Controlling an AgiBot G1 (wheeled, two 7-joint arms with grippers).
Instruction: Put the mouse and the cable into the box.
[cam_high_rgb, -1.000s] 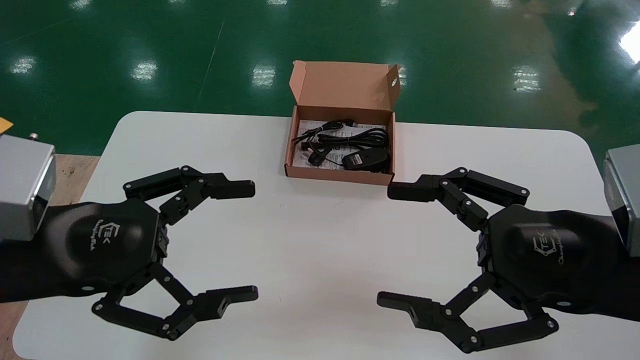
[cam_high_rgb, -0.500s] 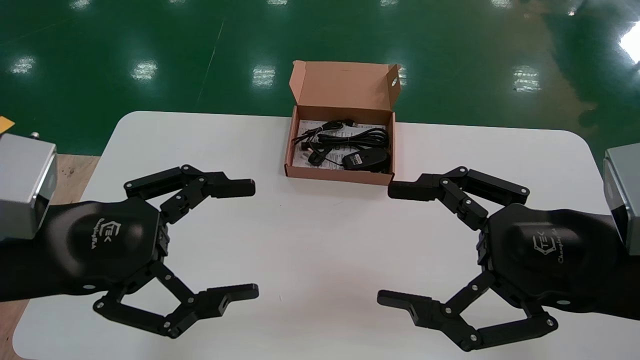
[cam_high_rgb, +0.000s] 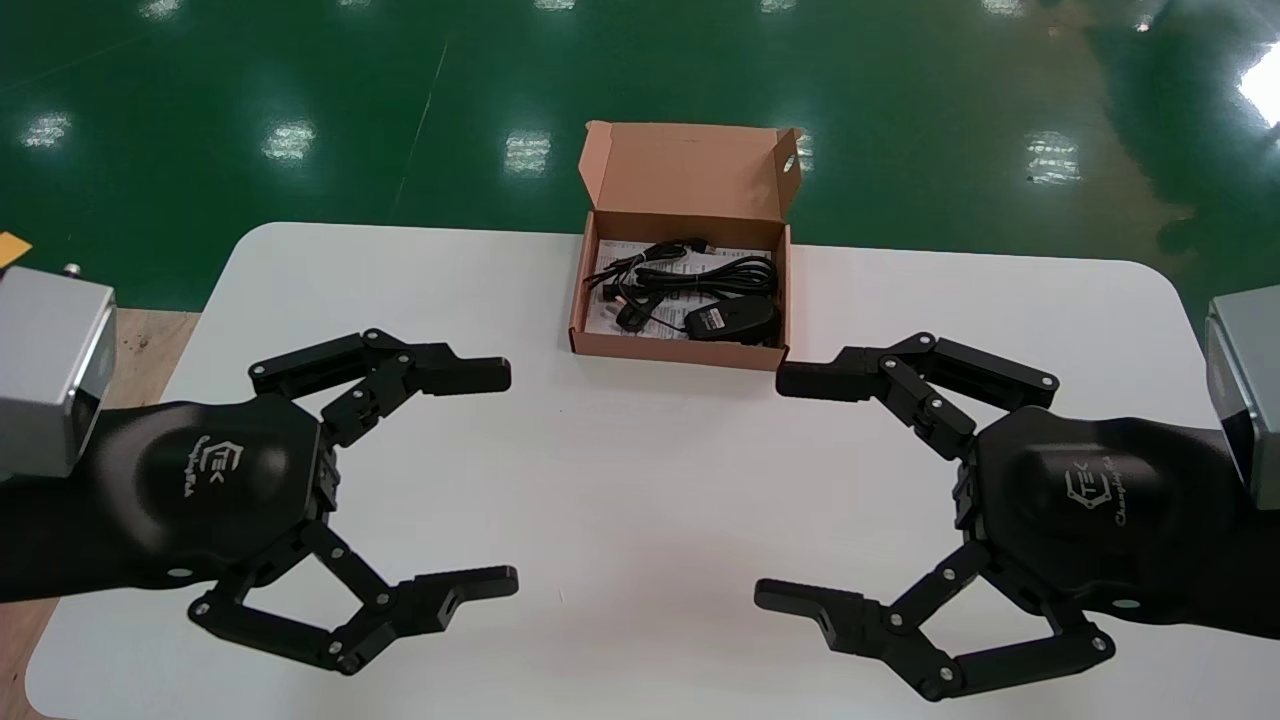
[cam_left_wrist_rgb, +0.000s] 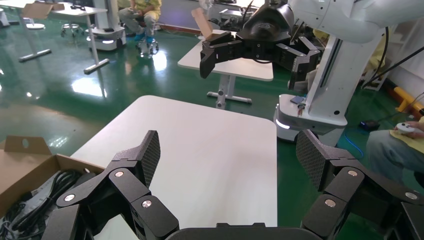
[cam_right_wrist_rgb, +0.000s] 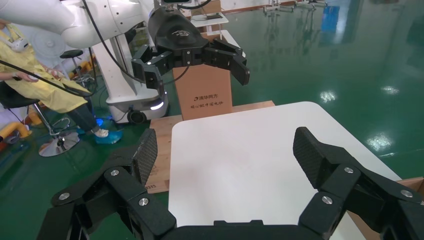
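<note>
As things lie, the placing step looks finished. The mouse (cam_high_rgb: 735, 318) sits inside the box (cam_high_rgb: 670, 352), just ahead of the right end effector (cam_high_rgb: 775, 488) and a little to its inner side. The cable (cam_high_rgb: 700, 275) is coiled just beyond the mouse, also within the walls, and both lie on a printed sheet (cam_high_rgb: 608, 312). The box's lid (cam_high_rgb: 685, 168) stands open on the side farthest from both arms.

The right end effector hovers over the worktop (cam_high_rgb: 640, 450) with its jaws spread wide and nothing between them. Its forward fingertip is near the box's closest corner, though I cannot tell whether the two touch. The left end effector (cam_high_rgb: 505, 478) is equally wide open and empty. For it the box lies ahead and inward, clearly apart.

No grasp seems called for next. At most the arms need a check that no loop of cable hangs over a wall, and from the head view none appears to. After that they only have to stay clear so the right fingertip does not nudge the box.

Compared with a second ago, almost nothing differs. The mouse, cable and box lie exactly as they did, the right arm has not stirred, and the left arm shows only a trace of drift.
</note>
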